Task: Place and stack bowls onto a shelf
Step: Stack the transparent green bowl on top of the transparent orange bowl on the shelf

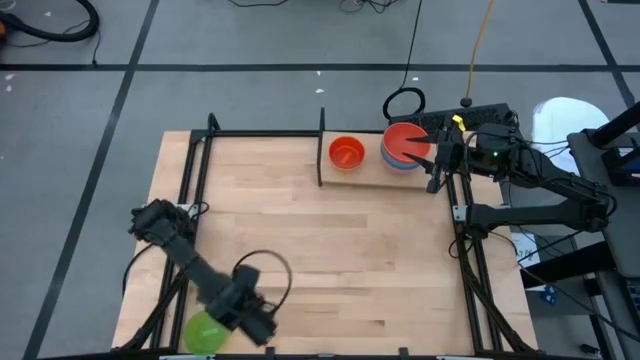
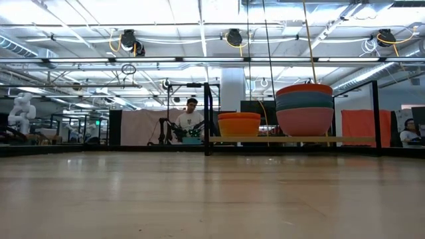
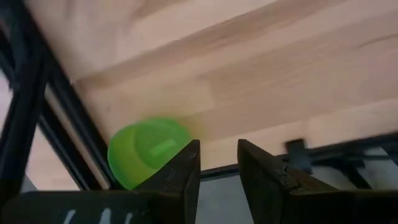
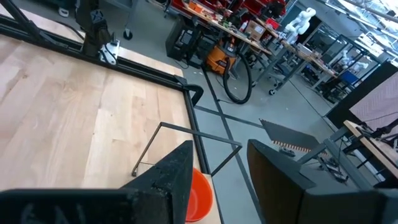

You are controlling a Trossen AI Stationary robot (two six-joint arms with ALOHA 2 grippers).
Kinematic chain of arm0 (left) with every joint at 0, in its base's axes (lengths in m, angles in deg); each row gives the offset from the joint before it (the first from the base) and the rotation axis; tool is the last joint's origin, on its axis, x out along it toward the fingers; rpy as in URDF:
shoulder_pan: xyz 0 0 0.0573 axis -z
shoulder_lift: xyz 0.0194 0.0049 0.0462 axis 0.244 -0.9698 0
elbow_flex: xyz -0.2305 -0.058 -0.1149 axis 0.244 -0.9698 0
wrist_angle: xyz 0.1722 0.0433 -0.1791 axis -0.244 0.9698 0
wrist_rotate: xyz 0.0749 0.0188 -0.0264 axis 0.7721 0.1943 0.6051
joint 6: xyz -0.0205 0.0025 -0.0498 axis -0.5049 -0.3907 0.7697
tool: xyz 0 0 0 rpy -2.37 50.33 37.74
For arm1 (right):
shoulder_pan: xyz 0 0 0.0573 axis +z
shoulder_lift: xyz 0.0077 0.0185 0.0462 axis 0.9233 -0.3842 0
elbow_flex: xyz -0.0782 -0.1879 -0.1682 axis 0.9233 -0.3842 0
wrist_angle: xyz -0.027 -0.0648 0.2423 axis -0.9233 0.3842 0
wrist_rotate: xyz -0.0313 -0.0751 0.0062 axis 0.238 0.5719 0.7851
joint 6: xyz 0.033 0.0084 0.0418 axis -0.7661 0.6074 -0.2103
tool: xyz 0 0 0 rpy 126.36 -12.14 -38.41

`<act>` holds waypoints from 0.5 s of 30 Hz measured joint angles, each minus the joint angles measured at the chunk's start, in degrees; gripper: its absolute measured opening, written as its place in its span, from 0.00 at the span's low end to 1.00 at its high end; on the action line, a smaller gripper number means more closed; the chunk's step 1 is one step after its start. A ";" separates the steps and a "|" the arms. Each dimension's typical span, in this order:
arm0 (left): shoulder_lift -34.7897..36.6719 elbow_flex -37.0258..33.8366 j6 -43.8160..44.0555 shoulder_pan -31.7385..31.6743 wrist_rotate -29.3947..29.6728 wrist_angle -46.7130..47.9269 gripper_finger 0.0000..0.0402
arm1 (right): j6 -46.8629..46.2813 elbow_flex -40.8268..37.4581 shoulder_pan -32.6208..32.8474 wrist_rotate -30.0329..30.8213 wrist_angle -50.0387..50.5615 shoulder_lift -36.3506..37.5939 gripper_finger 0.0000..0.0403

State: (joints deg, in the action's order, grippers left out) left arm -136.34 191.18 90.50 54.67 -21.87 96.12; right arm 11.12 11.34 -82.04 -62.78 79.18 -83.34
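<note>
Left gripper (image 1: 262, 328) is hovering at the table's 7 o'clock corner, fingers standing apart with nothing between them. The green bowl (image 1: 205, 333) is lying just beside it, at the near-left edge; in the left wrist view the green bowl (image 3: 148, 151) is showing upright, open side toward the camera.

Right gripper (image 1: 436, 160) is hanging at the 1 o'clock corner, beside the shelf (image 1: 365, 175), fingers apart and empty.

The shelf is sitting at 12 to 1 o'clock: a pale wood board with thin black bars. On it, an orange bowl (image 1: 346, 152) is standing at the left end, and a nested stack (image 2: 305, 108) at the right, red on top, then blue-grey, pink lowest.

Judgement: the bowls are looking like thin, smooth, rigid plastic — light, slippery, apt to skid or roll when nudged. Best hold is probably pinching the rim wall, one finger inside, one outside. The green one is waiting nearest the table edge; a push could be sending it off.
</note>
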 joint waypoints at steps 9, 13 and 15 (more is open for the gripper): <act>0.00 -6.66 21.98 11.00 0.28 -8.57 0.28 | -1.93 0.00 0.02 -0.02 0.00 0.00 0.36; -0.02 -10.19 25.60 13.97 0.80 -17.33 0.28 | -2.43 0.00 0.00 -0.02 -0.02 0.00 0.36; -0.02 -12.08 25.54 14.57 1.25 -21.22 0.28 | -2.43 0.01 0.01 -0.02 -0.18 -0.02 0.36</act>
State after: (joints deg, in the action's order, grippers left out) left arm -136.36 179.10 116.04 69.24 -20.61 74.91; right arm 8.68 11.35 -82.04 -62.80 79.00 -83.37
